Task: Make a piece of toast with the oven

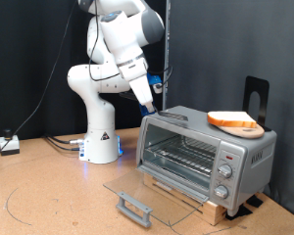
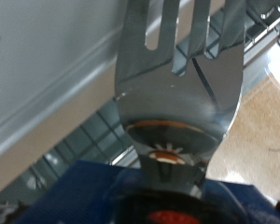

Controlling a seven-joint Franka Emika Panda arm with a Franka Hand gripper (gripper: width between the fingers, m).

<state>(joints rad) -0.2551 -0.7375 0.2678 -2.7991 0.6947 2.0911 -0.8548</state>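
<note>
The silver oven (image 1: 235,157) stands at the exterior view's right. Its glass door (image 1: 147,191) lies open and flat, and the wire rack (image 1: 181,157) inside is bare. The piece of toast (image 1: 232,119) lies on a round light-wood board (image 1: 251,129) on the oven's roof. My gripper (image 1: 147,105) is at the oven's upper left front corner, close to the roof edge. In the wrist view a shiny slotted metal part (image 2: 177,84) fills the middle, with the oven's grey wall (image 2: 47,56) and rack wires (image 2: 261,37) behind. The fingers do not show clearly.
The door handle (image 1: 133,208) sticks out over the table towards the exterior view's bottom. The oven rests on a wooden base (image 1: 201,204). A black stand (image 1: 256,96) rises behind the oven. My arm's white base (image 1: 100,142) and cables (image 1: 59,142) are at the left.
</note>
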